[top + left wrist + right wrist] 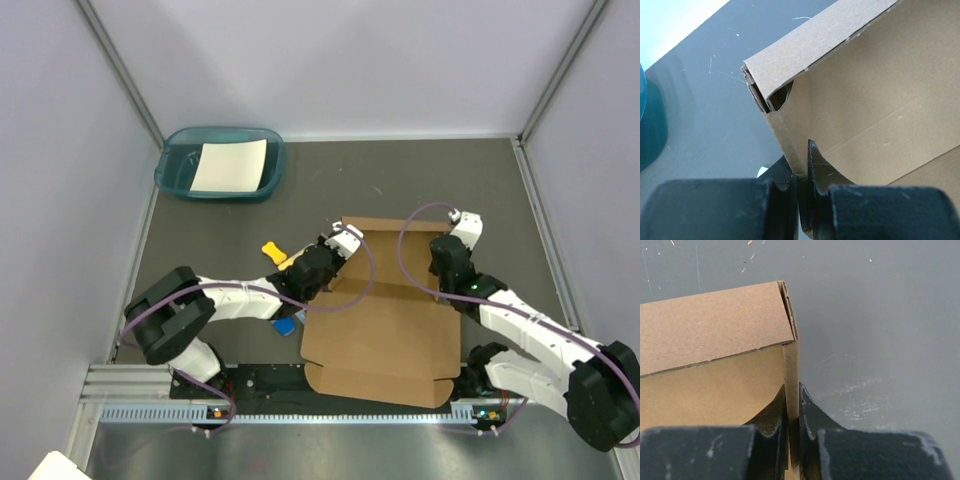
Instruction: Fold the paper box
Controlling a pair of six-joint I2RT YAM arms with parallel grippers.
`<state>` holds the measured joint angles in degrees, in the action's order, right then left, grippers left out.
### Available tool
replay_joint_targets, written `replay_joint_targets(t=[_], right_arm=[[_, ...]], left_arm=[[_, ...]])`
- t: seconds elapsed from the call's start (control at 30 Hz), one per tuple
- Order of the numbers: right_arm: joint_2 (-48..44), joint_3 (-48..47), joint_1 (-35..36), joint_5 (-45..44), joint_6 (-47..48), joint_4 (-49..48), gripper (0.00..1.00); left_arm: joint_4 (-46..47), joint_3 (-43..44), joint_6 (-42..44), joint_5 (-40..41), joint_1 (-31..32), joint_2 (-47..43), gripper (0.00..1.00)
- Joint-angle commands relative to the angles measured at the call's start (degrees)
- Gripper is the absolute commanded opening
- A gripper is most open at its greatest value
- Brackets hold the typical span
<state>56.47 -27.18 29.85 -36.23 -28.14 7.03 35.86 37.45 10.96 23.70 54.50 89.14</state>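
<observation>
The paper box (385,330) lies in the middle of the table (220,240), between the two arms. Its broad base panel is flat and its far flap (380,228) is turned up and over along the back edge. The left gripper (801,175) is clamped on the box's left side wall, with the thin cardboard pinched upright between its fingers (817,167). The right gripper (792,407) is closed the same way on the right side wall, near the far right corner. Holding both walls at once looks meant to stand them up together so the folded back flap can lock over them; a one-sided pull would likely skew the sheet. At the far left corner the layers gape slightly around a tucked tab (775,97), though the left wrist view is too close to tell whether it is fully seated. The near flap (375,385) lies flat toward the arm bases, so the front seems not yet formed. A teal tray (172,170) holding a white sheet (230,165) sits well apart at the far left. A small yellow item (272,250) and a blue one (285,325) lie just beside the box's left edge.
</observation>
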Motion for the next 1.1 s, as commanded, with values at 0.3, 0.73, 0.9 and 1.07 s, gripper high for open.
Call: replay_joint_targets(t=[0.3, 0.73, 0.9, 1.07], right_arm=[[4.3, -2.5, -0.1, 4.0, -2.6, 5.1, 0.20], [13.3, -14.2, 3.2, -2.0, -6.4, 19.8, 0.00], [11.9, -16.1, 3.2, 2.6, -7.6, 20.9, 0.19], [10.2, -16.6, 3.4, 4.1, -8.2, 22.1, 0.31]], left_arm=[[-1.3, -0.4, 1.4, -1.5, 1.8, -1.9, 0.00], [-4.9, 1.2, 1.5, 0.3, 2.0, -2.2, 0.00], [-6.8, 2.5, 1.5, 2.0, 2.1, -1.1, 0.00], [-7.5, 2.6, 2.2, 2.9, 2.4, -0.9, 0.00]])
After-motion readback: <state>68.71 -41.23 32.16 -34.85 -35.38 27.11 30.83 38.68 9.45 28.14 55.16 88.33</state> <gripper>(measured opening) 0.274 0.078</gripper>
